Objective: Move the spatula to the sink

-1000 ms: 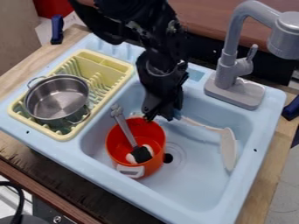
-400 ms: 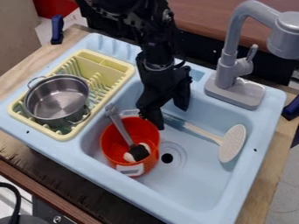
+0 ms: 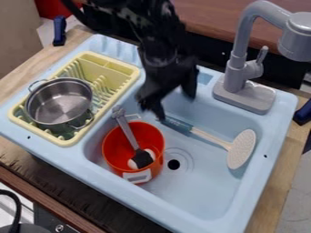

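Wide apart, the two fingers of the black hand (image 3: 176,108) are poised over the back of the light-blue sink basin (image 3: 200,193), with nothing gripped between them. The white perforated spatula (image 3: 242,149) is laid flat on the basin floor, its head turned toward the faucet (image 3: 242,77) side and its teal handle (image 3: 177,124) pointed back beneath the hand. The handle's end is seen just beside one fingertip; whether the two are touching cannot be told.

Beside the spatula, an orange-red pot (image 3: 109,152) is stood in the same basin, with a grey-handled utensil (image 3: 126,132) leaned inside it. A stainless-steel pot (image 3: 59,102) is set on the yellow dish rack (image 3: 79,140).

The placing can be judged as done: the spatula is wholly within the sink and free of any grip. At most, the hand is left to be lifted clear, with care that the handle is not caught by a fingertip.
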Motion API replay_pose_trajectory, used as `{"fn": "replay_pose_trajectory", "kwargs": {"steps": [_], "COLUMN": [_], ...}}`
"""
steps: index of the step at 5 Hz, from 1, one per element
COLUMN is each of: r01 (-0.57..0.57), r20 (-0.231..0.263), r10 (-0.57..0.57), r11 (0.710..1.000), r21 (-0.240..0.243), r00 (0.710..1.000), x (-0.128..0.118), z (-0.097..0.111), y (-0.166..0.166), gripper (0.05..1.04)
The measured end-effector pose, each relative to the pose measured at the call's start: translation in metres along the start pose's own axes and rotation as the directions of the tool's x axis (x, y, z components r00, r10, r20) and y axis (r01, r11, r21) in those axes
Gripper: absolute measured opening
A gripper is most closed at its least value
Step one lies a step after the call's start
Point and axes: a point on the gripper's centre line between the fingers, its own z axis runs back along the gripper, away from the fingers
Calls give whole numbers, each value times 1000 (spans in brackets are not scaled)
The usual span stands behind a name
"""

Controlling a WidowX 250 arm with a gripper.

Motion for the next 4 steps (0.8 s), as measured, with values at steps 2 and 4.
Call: {"fn": "replay_pose_trajectory", "kwargs": {"steps": [2,4], "r01": [319,641], "r20": [-35,-118], "r10": [-318,-631], "r11": [947,763], "r21": [40,88], "r00": [947,767], "x": [-14,31], "z": [21,35], "y": [6,13], "gripper": [978,978]}}
